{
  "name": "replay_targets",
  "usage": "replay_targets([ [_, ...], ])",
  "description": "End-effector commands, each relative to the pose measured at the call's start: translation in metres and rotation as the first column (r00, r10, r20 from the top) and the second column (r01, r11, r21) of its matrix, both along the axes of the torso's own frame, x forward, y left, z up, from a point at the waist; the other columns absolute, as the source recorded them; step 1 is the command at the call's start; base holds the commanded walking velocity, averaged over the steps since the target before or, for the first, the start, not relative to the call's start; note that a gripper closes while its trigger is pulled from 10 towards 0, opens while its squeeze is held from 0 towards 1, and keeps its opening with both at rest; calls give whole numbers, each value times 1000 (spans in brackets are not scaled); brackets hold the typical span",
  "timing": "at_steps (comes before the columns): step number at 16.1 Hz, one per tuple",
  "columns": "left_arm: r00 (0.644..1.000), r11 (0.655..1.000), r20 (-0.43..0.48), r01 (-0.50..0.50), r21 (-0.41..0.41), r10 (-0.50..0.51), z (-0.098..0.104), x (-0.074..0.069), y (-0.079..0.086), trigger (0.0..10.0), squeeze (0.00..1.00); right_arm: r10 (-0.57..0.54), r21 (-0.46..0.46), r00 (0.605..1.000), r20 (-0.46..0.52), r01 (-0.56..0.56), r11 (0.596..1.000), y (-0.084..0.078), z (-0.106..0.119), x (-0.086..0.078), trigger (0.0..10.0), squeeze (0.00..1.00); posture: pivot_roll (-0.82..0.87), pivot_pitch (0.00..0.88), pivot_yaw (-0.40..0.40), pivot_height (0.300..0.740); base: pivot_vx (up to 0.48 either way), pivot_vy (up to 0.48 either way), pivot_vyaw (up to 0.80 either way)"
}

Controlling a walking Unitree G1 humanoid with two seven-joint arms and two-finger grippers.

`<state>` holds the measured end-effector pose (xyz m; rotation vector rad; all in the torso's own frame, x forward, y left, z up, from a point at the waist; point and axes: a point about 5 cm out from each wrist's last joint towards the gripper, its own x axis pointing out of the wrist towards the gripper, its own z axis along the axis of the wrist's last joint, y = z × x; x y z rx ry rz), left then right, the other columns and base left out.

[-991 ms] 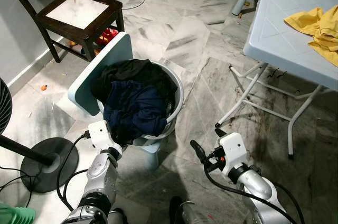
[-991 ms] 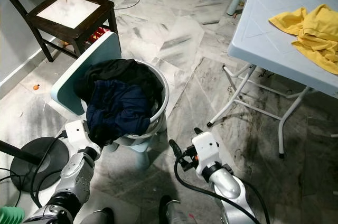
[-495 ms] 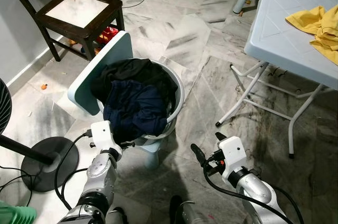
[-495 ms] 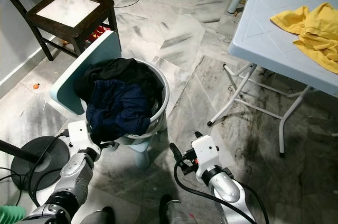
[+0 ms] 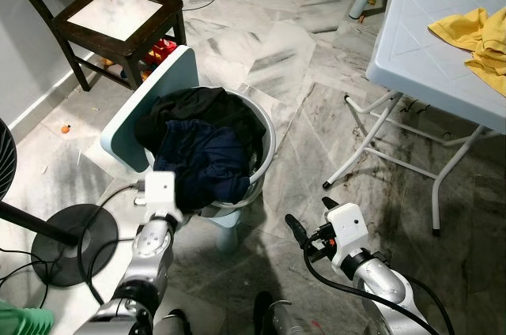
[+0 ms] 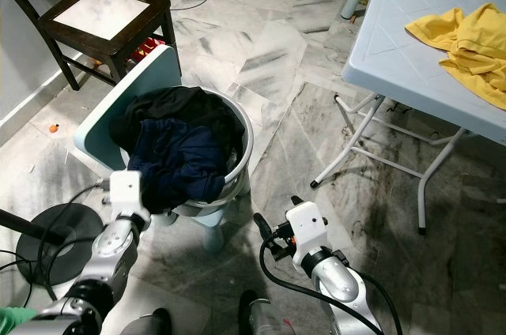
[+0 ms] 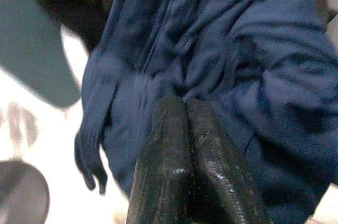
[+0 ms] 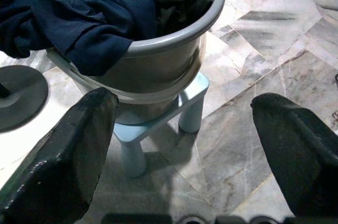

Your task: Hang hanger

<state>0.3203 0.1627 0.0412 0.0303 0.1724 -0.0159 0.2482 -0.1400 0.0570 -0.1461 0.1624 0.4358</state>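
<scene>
Left eye view looks down on a grey laundry basket (image 5: 265,141) that stands on a small pale blue stool (image 8: 158,131) on the marble floor (image 5: 277,58). Dark clothes (image 5: 202,149) fill the basket, a navy garment (image 7: 253,76) on top and spilling over the near rim, with a black one behind it. A pale blue panel (image 5: 146,110) leans against the basket's left side.

At the near left, the left gripper (image 7: 185,110) points into the navy garment at the basket's near-left rim; in the left wrist view its jaws are pressed together with nothing between them, the tips right at the cloth. The right gripper (image 8: 185,123) hangs low over the floor to the right of the stool, aimed toward the basket, with its jaws spread wide and holding nothing.

No hanger can be made out in any of these views.

To the far left stands a dark wooden chair (image 5: 118,19) with a pale seat. A fan base (image 5: 67,244) and its cable lie on the floor at the near left. On the right is a pale blue folding counter (image 5: 431,43), and a crumpled yellow shirt (image 5: 478,35) lies on it near its right edge.
</scene>
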Motion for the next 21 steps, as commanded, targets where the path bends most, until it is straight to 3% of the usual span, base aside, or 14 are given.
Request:
replay_targets([
  [1,999,997,36,37,61,-39,4,1,-6,0,0,-21,-4,1000,-6,21,1000,-3,0,-2,10000,0,-107,242,-101,740,0,0,0],
  [3,976,970,135,142,196,-170,19,5,-25,0,0,-23,-5,1000,-7,23,1000,-3,-1,-3,10000,0,-110,242,-102,740,0,0,0],
  [4,973,966,140,150,211,-182,19,5,-28,0,0,-22,-7,1000,-7,22,1000,-3,-1,-3,10000,0,-110,242,-102,740,0,0,0],
  [6,984,983,130,98,154,-119,17,4,-28,0,0,-22,-11,1000,-9,21,1000,-3,-3,-4,10000,0,-112,243,-101,740,0,0,0],
  [7,995,999,103,-10,44,5,8,-3,-15,10000,1000,-22,-15,1000,-9,22,1000,-4,-3,-5,10000,0,-108,247,-100,740,0,0,0],
  [13,984,985,-54,-171,-17,170,-30,-34,7,10000,1000,-4,-11,1000,-14,4,1000,1,-4,-5,10000,0,-90,257,-105,740,0,0,0],
  [17,974,970,-75,-222,-98,215,-28,-30,10,10000,1000,1,-16,1000,-7,-1,1000,0,-2,-5,10000,0,-107,263,-107,740,0,0,0],
  [21,974,968,-51,-226,-105,222,-25,-29,10,10000,1000,-6,-23,1000,-9,6,1000,-2,-3,-9,10000,0,-121,262,-104,740,0,0,0],
])
